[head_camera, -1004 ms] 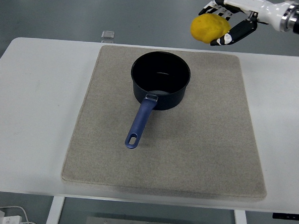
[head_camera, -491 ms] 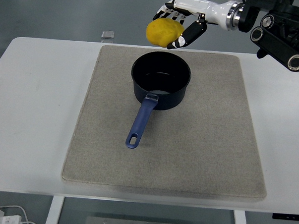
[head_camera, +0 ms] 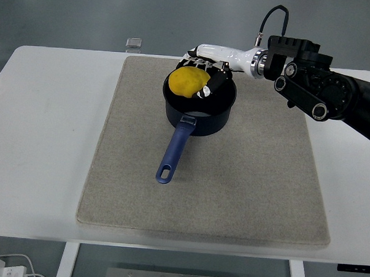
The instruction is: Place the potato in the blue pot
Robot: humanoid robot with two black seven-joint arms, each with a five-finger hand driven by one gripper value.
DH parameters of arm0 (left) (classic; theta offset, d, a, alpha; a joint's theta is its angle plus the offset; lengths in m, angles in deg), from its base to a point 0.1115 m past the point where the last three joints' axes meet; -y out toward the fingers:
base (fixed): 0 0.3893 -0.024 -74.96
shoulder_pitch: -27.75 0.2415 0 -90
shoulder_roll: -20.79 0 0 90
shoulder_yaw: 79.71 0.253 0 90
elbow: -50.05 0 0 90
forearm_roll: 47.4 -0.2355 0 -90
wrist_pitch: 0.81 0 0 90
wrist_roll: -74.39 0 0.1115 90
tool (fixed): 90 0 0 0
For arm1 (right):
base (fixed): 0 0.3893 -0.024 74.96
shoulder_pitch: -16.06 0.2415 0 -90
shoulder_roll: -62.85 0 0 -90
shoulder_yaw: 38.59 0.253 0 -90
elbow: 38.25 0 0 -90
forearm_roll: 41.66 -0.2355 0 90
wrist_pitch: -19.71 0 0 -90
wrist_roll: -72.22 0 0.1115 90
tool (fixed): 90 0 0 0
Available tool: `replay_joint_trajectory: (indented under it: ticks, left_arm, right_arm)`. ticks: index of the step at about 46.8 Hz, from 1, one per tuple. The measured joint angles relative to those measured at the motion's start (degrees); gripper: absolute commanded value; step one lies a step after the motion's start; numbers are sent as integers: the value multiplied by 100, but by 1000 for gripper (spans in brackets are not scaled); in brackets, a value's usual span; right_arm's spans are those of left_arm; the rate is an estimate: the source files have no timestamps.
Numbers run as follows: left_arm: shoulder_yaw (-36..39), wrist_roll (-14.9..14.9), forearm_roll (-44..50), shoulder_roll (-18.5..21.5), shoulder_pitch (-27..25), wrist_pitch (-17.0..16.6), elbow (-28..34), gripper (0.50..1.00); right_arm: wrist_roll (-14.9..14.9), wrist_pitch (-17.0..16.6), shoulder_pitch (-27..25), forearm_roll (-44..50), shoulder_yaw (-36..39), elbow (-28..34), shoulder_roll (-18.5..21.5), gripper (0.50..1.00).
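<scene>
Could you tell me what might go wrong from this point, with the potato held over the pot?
The right hand holds the potato over the blue pot toward its far-left rim; released now, it might clip the rim and roll onto the mat. Lowering further, the fingers could catch the rim and shove the pot.

No readable text, label, brand, number or sign shows anywhere: none on the blue pot [head_camera: 198, 108], the potato [head_camera: 188, 81], the robot hand [head_camera: 206, 69], the grey mat [head_camera: 232, 177] or the white tabletop [head_camera: 44, 138].
</scene>
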Motion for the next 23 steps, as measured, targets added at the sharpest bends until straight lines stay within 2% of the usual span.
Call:
replay_joint_trajectory:
  ticks: [5, 7, 9, 10, 23]
  left_arm:
    - [0, 0, 0, 0, 1, 0, 0, 1000]
    - [0, 0, 0, 0, -2, 0, 0, 1000]
    - [0, 0, 0, 0, 0, 0, 0, 1000]
    - [0, 0, 0, 0, 0, 0, 0, 1000]
    - [0, 0, 0, 0, 1, 0, 0, 1000]
  right_arm:
    - [0, 3, -30, -1, 1, 12, 4, 500]
    - [0, 18, -34, -3, 9, 12, 4, 781]
    - [0, 32, -34, -6, 20, 13, 8, 905]
    - [0, 49, -35, -6, 27, 13, 10, 933]
    - [4, 94, -75, -17, 27, 12, 48, 936]
